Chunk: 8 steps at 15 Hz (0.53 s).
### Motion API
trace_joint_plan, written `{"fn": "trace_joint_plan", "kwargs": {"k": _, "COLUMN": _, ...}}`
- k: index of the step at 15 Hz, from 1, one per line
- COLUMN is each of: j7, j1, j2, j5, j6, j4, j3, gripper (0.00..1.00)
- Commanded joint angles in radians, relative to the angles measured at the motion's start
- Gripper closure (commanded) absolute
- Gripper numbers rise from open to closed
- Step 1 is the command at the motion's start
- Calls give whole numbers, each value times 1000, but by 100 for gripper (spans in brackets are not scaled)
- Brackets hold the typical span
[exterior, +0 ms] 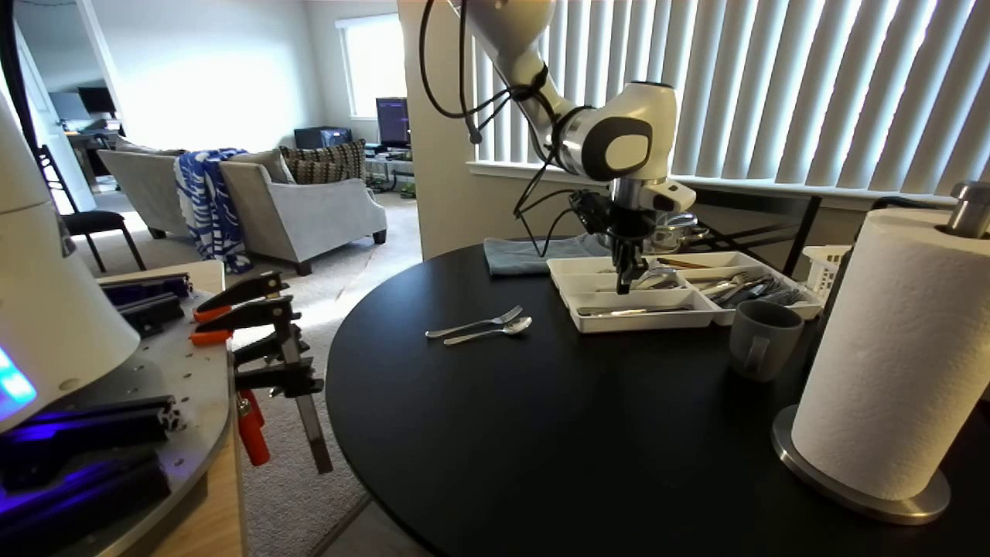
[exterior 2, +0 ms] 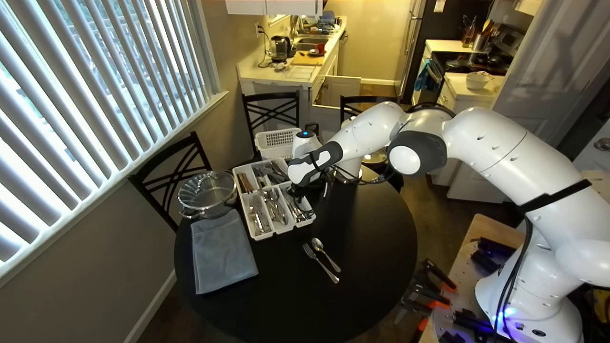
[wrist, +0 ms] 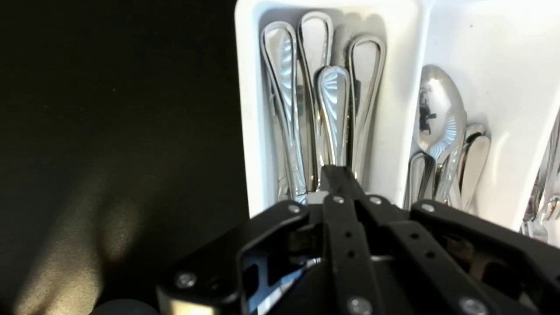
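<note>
My gripper (exterior: pixel 623 286) points down over the front compartment of a white cutlery tray (exterior: pixel 650 322) on the round black table. In the wrist view the black fingertips (wrist: pixel 339 175) are together, with nothing visible between them. Just beyond them lie several silver cutlery handles (wrist: pixel 334 94) inside the compartment; their other ends are hidden under the gripper. I cannot tell whether the tips touch a handle. The neighbouring compartment holds a spoon (wrist: pixel 442 113) and other pieces. The tray (exterior 2: pixel 267 235) also shows in an exterior view, where the arm partly hides the fingers.
A fork (exterior: pixel 479 323) and a spoon (exterior: pixel 510 327) lie on the table. A grey mug (exterior: pixel 762 340) and a paper towel roll (exterior: pixel 889 348) stand near the tray. A metal pot (exterior 2: pixel 208 195), a folded grey cloth (exterior 2: pixel 221 257) and a white basket (exterior 2: pixel 276 145) are around it.
</note>
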Motion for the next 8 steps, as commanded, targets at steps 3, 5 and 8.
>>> {"fn": "trace_joint_plan", "kwargs": {"k": 3, "j7": -6, "j1": 3, "j2": 8, "j5": 9, "j6": -2, "j4": 9, "j3": -4, "gripper": 100}}
{"fn": "trace_joint_plan", "kwargs": {"k": 5, "j7": -3, "j1": 4, "j2": 8, "j5": 9, "j6": 5, "j4": 5, "j3": -6, "gripper": 100}}
{"fn": "trace_joint_plan", "kwargs": {"k": 8, "j7": -1, "j1": 2, "j2": 10, "j5": 12, "j6": 17, "j4": 5, "j3": -6, "gripper": 74}}
